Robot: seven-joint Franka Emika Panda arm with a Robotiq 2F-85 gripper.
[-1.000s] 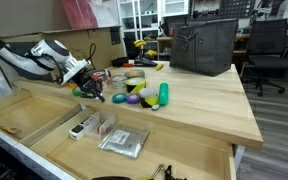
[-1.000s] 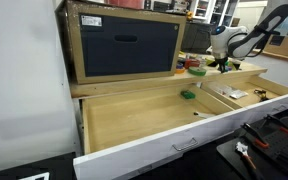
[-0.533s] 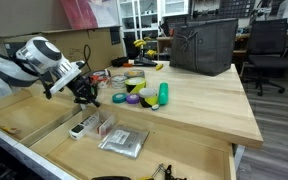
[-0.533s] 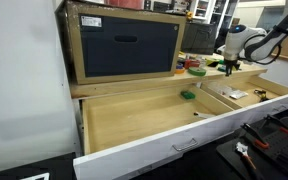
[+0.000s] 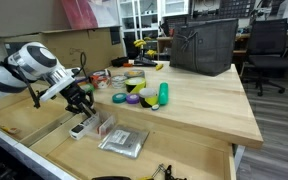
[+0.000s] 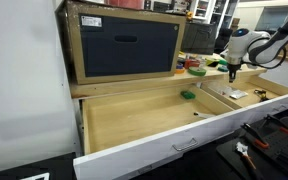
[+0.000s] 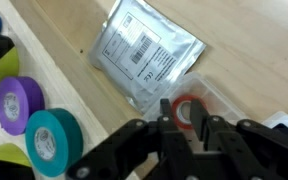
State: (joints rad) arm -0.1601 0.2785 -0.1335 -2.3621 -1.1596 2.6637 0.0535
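My gripper (image 7: 184, 108) is part open over a small red tape roll (image 7: 184, 102), which lies below the two black fingers. It hangs over the open wooden drawer (image 5: 29, 118), just above a clear plastic box (image 7: 212, 92) and beside a silver foil pouch (image 7: 144, 50). In both exterior views the gripper (image 5: 82, 104) (image 6: 231, 70) is at the drawer's edge by the tabletop. Purple (image 7: 19, 102) and teal (image 7: 54, 140) tape rolls lie on the wood to the left in the wrist view.
On the tabletop lie tape rolls (image 5: 132, 98) and a green bottle (image 5: 163, 95), with a black basket (image 5: 204, 45) behind. A white item (image 5: 79, 128) lies in the drawer. A dark-fronted cardboard box (image 6: 124, 45) stands above the wide drawer (image 6: 154, 120).
The gripper has moved from the group of tape rolls on the tabletop out over the open drawer and lower.
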